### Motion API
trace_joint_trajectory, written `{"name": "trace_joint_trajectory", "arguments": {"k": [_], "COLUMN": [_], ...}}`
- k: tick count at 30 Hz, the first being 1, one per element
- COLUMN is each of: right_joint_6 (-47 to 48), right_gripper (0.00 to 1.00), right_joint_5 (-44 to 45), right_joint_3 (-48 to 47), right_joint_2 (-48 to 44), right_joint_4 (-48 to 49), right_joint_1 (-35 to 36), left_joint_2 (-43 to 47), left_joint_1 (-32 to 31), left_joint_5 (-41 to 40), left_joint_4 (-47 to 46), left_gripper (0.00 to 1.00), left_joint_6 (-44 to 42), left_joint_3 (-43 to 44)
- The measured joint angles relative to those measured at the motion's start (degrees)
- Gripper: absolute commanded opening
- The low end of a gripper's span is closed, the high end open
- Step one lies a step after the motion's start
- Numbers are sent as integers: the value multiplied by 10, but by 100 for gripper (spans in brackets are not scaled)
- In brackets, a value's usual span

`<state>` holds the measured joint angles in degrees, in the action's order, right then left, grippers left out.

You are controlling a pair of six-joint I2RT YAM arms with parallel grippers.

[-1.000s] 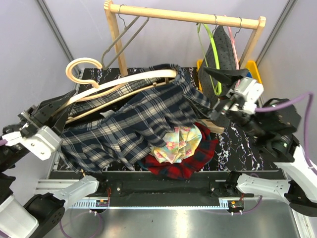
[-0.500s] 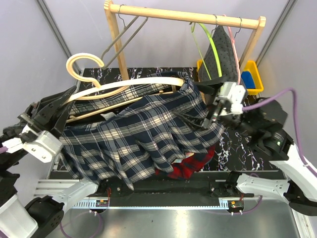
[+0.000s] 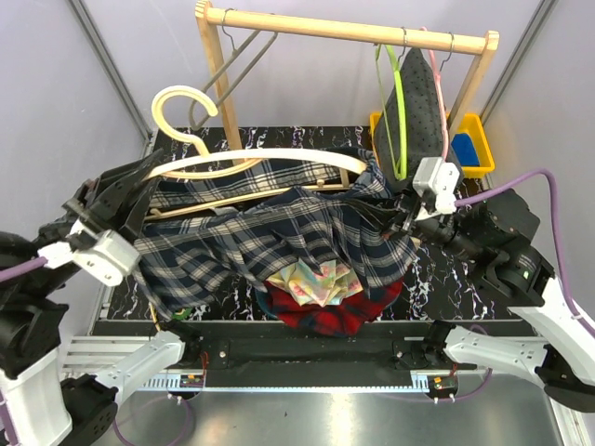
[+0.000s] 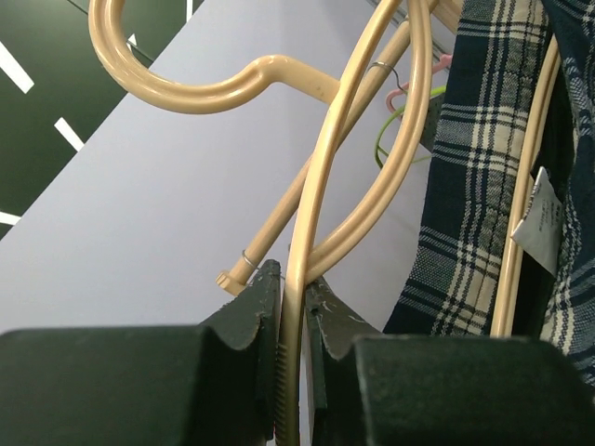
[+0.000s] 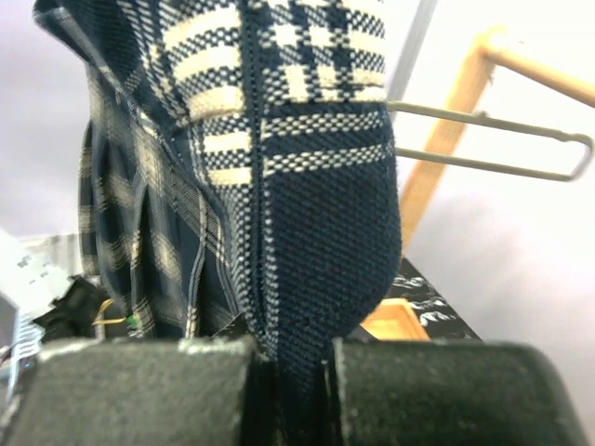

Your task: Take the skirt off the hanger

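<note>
A navy and cream plaid skirt (image 3: pixel 279 242) hangs from a cream plastic hanger (image 3: pixel 260 163) held level over the table's middle. My left gripper (image 3: pixel 139 190) is shut on the hanger's left arm. In the left wrist view the cream bar (image 4: pixel 299 232) runs between the jaws of that gripper (image 4: pixel 296 297), and the skirt (image 4: pixel 474 186) hangs at the right. My right gripper (image 3: pixel 395 218) is at the skirt's right end, shut on a fold of it. In the right wrist view the plaid cloth (image 5: pixel 307 186) rises from between the closed jaws of the right gripper (image 5: pixel 296 358).
A wooden rack (image 3: pixel 344 30) stands at the back with a grey hanger (image 3: pixel 223 84), a green hanger (image 3: pixel 395 102) and a dark grey garment (image 3: pixel 418 102). A yellow bin (image 3: pixel 474 139) sits at the back right. Under the skirt lie a red plaid cloth (image 3: pixel 325 311) and a pastel cloth (image 3: pixel 311 279).
My right gripper has moved in to the skirt's right end and shut on it. The left arm has shifted the hanger up and to the right. The skirt has bunched, uncovering the pastel cloth.
</note>
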<state>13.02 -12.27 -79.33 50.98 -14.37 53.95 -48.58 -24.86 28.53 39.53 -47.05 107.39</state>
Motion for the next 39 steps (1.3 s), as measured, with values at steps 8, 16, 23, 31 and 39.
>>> {"name": "trace_joint_trajectory", "arguments": {"k": [8, 16, 23, 31, 39], "right_joint_6": [-7, -49, -80, -35, -36], "right_gripper": [0, 0, 0, 0, 0], "right_joint_5": [99, 203, 225, 233, 157], "right_joint_3": [98, 244, 264, 77, -38], "right_joint_2": [-83, -222, -192, 51, 200], "right_joint_4": [48, 73, 97, 155, 164], "right_joint_1": [3, 7, 8, 2, 2], "left_joint_2": [-28, -47, -48, -60, -154], "left_joint_1": [-7, -10, -10, 0, -32], "left_joint_5": [-24, -106, -121, -125, -101], "left_joint_4": [-73, -187, -214, -331, -469], "left_gripper": [0, 0, 0, 0, 0], "left_joint_6": [46, 145, 174, 286, 421], "left_joint_3": [-36, -54, -60, -62, -36]}}
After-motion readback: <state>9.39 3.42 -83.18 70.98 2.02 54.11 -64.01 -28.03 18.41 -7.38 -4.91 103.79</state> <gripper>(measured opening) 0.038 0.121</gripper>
